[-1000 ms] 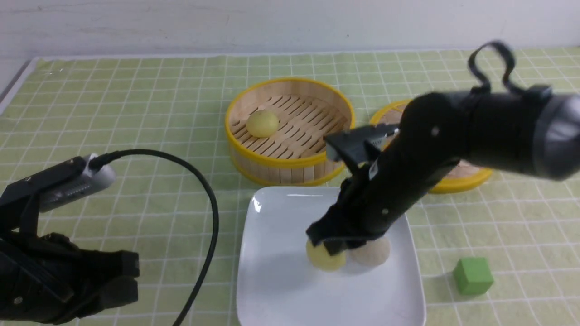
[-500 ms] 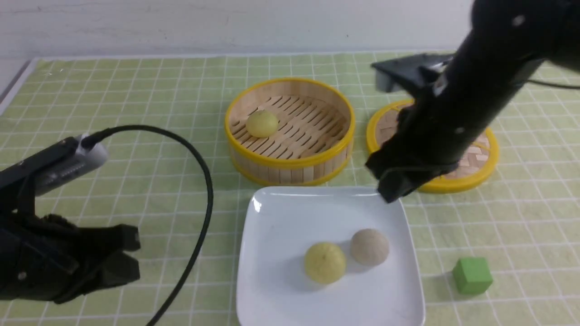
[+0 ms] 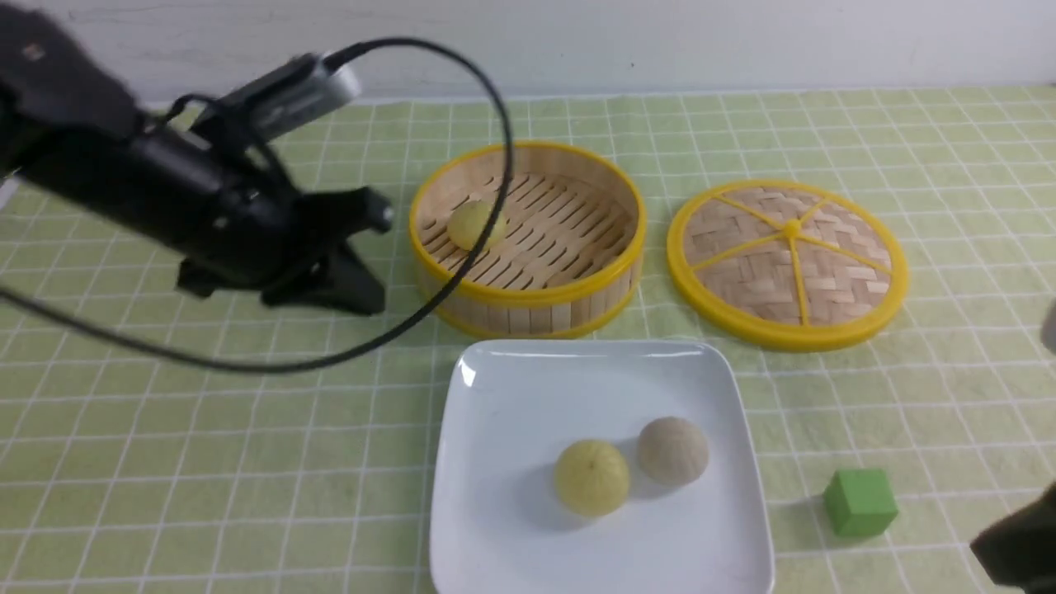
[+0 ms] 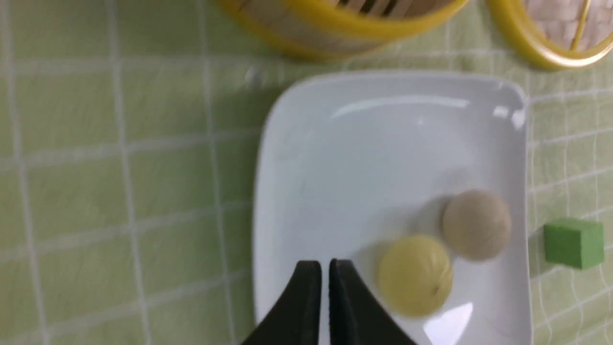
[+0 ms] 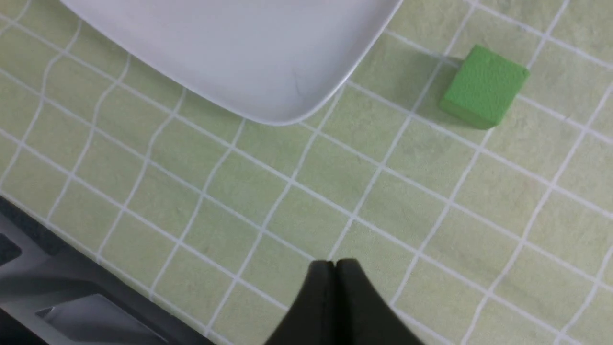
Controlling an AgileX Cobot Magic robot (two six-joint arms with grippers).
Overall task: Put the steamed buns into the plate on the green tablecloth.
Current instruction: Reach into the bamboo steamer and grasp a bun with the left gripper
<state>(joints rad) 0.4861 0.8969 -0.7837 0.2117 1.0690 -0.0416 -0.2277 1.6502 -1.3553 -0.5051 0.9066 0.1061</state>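
One pale-yellow steamed bun [image 3: 591, 477] lies in the white square plate [image 3: 511, 412] next to a grey-beige bun [image 3: 673, 450]. The other steamed bun [image 3: 472, 224] sits in the bamboo steamer [image 3: 528, 301], partly behind my cable. My left gripper [image 3: 370, 257] hangs shut and empty, raised just left of the steamer. In the left wrist view, the gripper [image 4: 325, 263] is above the plate [image 4: 335, 158] beside the bun [image 4: 415, 275]. My right gripper [image 5: 334, 263] is shut and empty over the green tablecloth [image 5: 335, 182], near the plate's corner [image 5: 239, 57].
The woven lid [image 3: 788, 264] lies right of the steamer. A small green cube [image 3: 860, 502] stands right of the plate, also seen in the right wrist view [image 5: 483, 86]. My right arm [image 3: 1015, 549] shows only at the near right corner. The table's front edge [image 5: 57, 287] is close.
My right arm let go of the yellow bun in the plate and pulled back to the near right. My left arm rose and swung forward toward the steamer.
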